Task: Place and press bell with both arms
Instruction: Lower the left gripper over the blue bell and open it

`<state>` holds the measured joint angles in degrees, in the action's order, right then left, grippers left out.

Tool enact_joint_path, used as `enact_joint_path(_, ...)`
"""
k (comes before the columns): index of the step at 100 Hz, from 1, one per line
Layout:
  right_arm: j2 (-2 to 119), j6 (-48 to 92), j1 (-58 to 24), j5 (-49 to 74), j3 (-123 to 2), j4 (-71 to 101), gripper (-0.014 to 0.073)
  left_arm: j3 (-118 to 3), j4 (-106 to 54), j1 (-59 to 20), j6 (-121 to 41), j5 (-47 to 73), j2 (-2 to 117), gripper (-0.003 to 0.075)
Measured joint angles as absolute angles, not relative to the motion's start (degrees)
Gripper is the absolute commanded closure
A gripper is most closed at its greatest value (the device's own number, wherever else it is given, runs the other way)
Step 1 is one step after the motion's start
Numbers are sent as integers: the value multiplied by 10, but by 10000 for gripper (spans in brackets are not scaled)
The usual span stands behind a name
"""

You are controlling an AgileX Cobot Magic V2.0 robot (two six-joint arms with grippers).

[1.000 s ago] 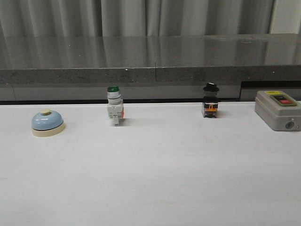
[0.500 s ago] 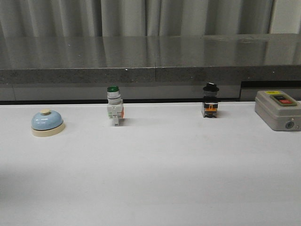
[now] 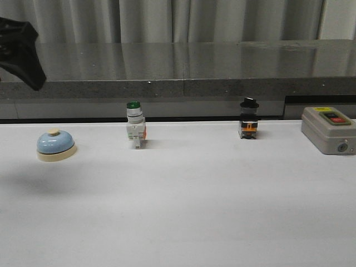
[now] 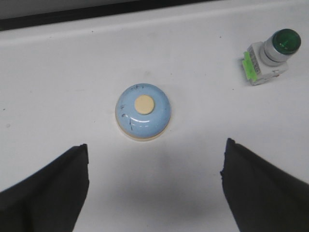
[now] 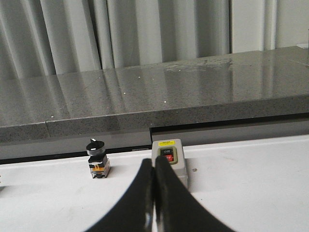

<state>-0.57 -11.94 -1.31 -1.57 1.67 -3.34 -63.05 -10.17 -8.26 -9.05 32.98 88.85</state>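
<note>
The light-blue bell [image 3: 55, 144] with a cream base and cream button stands on the white table at the far left. In the left wrist view the bell [image 4: 143, 111] sits just beyond the open jaws. My left gripper [image 4: 154, 159] is open and empty, high above the bell; one black part of it shows in the front view [image 3: 21, 53] at the upper left. My right gripper [image 5: 154, 166] is shut and empty, out of the front view, pointing toward the grey switch box.
A green-capped white push-button switch [image 3: 135, 126] stands right of the bell, also in the left wrist view [image 4: 270, 57]. A black-capped switch [image 3: 248, 119] stands mid-right. A grey switch box [image 3: 329, 129] sits at the far right. A dark stone ledge [image 3: 183, 69] runs behind the table.
My left arm has come into the front view at the upper left, and its shadow has spread on the table in front of the bell. Nothing on the table has moved.
</note>
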Motion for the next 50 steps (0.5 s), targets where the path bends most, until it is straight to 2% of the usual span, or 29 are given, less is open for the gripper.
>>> enact_joint_path(50, -6, -119, -13, -16, 17, -33, 658, -709, -98, -86, -91, 301, 1053, 174)
